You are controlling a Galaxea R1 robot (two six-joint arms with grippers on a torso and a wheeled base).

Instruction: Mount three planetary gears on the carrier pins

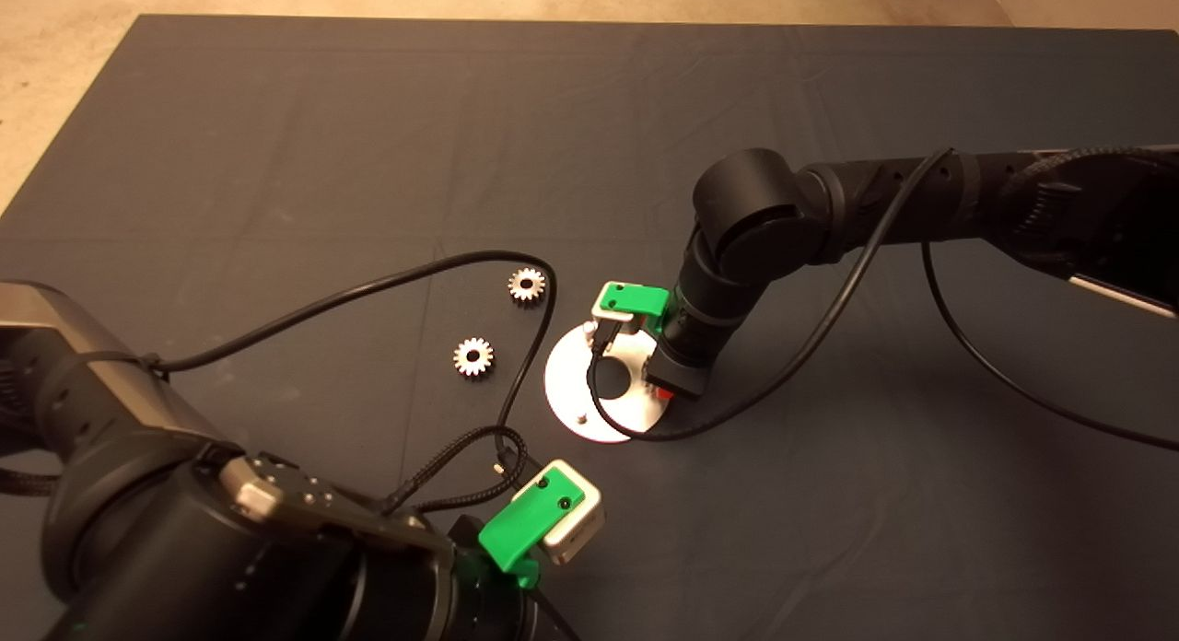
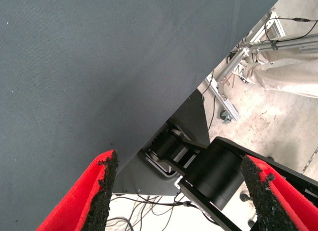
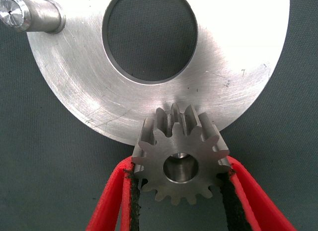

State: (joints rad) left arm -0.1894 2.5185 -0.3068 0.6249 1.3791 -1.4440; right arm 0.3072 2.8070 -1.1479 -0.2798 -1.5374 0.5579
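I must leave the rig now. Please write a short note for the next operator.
Right gripper: shut on one gear, held over the carrier disc rim; a pin seems to show in its bore.
Left gripper: open, empty, parked at the mat's near edge.
Two gears lie loose on the mat, left of the disc.
Done: none released yet.
Left: seat this gear, then those two; two bare pins visible.

Dark grey mat (image 1: 276, 144) covers the table, faint creases across it. Pale concrete floor (image 1: 64, 33) shows at 10 to 12 o'clock beyond the mat edge. Left wrist view: aluminium frame legs (image 2: 233, 62) on the floor, loose cables nearby.
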